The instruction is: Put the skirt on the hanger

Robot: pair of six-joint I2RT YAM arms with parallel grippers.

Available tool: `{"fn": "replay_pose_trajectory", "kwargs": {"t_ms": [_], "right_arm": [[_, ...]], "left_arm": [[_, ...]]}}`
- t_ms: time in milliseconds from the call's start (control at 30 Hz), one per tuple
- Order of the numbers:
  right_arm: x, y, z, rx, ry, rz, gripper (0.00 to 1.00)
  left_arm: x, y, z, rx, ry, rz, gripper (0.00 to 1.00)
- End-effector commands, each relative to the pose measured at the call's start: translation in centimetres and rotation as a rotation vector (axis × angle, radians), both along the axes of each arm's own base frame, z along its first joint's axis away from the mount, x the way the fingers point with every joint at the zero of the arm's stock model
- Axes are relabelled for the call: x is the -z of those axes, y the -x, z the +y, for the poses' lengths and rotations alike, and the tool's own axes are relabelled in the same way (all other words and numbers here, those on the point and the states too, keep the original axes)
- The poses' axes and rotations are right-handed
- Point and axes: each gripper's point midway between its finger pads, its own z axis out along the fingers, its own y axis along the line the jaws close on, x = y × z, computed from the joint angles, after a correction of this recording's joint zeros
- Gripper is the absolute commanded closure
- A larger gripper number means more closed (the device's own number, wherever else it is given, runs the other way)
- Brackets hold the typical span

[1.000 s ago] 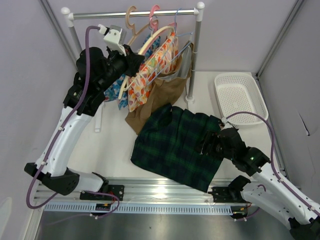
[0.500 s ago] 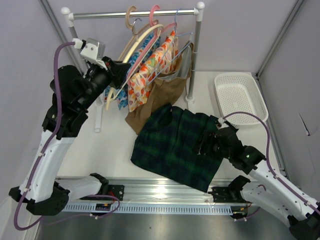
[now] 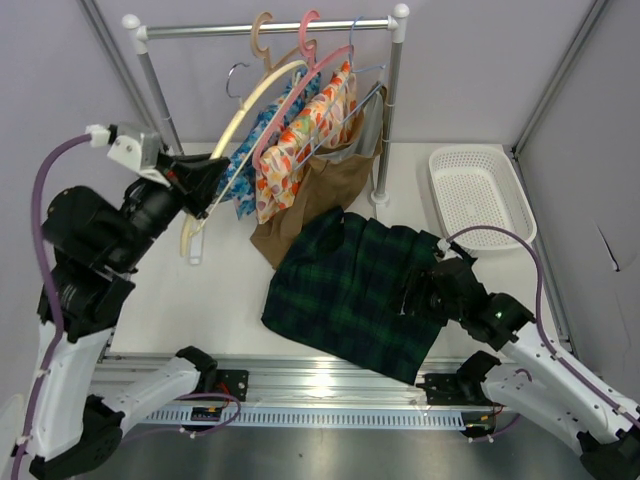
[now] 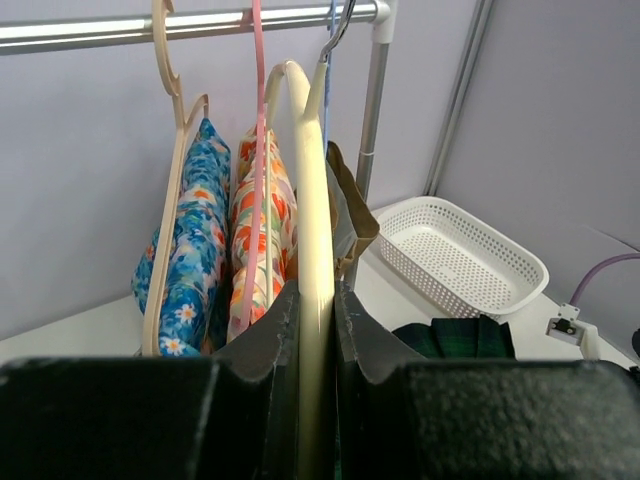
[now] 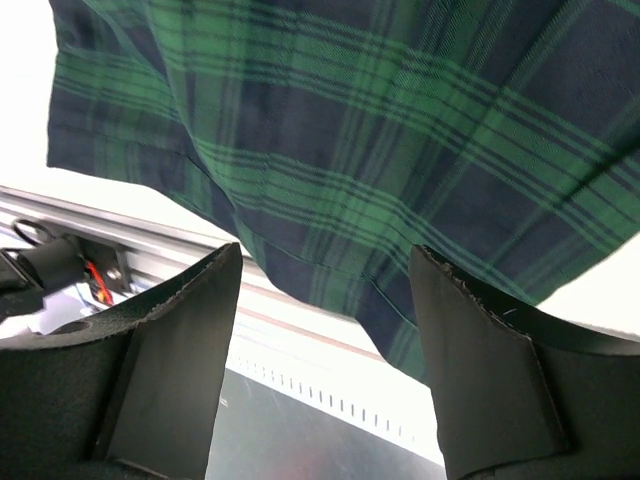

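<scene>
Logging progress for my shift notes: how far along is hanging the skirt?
Done: the left gripper is shut on the hanger. In hand: the right gripper hovers open over the skirt. Left: skirt lies on the table, not yet hung.

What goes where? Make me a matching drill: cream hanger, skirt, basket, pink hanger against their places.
Things:
1. cream hanger
2. skirt
3. basket
4. pink hanger

Places:
a. hooked on the rail
b. spread flat mid-table
c. clamped in the left gripper
d. empty, at the table's right edge

Pairs: 1-c, 2-b, 3-d, 4-a
</scene>
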Motion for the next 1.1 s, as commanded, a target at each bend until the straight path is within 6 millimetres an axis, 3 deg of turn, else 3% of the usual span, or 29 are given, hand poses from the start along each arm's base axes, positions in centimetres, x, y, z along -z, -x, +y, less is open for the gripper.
{"fn": "replay_pose_trajectory", "kwargs": {"t_ms": [0,167,467,767,900,1067], "right_arm": [[-0.5,1.1,-0.8,-0.014,0.046,-0.018,0.27],[1.2,3.4,-1.3,-0.043,0.123,-0.001,0.27],[6.3,8.1,-0.1,-0.201,0.303,0.038,0.27],[9.0,10.6,0.4,-0.335,0.475,0.031,0.25],[9.4,11.1,0.2,-0.35,0.514,0.03,0.25],[9.9,11.3,-0.2,-0.348,0.531,0.034,0.33]], "left_arm": [[-0.9,2.6,0.4,0.05,0.023,-0.053,1.0],[-0.4,5.8,0.5,0.13,0.055,-0.053,1.0],[3.8,10.0,-1.5,0.347,0.052,0.044,1.0],[9.7,10.8,-3.1,0.449,0.027,0.228,1.0],[11.3,10.8,-3.7,0.476,0.031,0.268,1.0],[14.1,10.2,-4.7,0.508,0.021,0.356,1.0]]}}
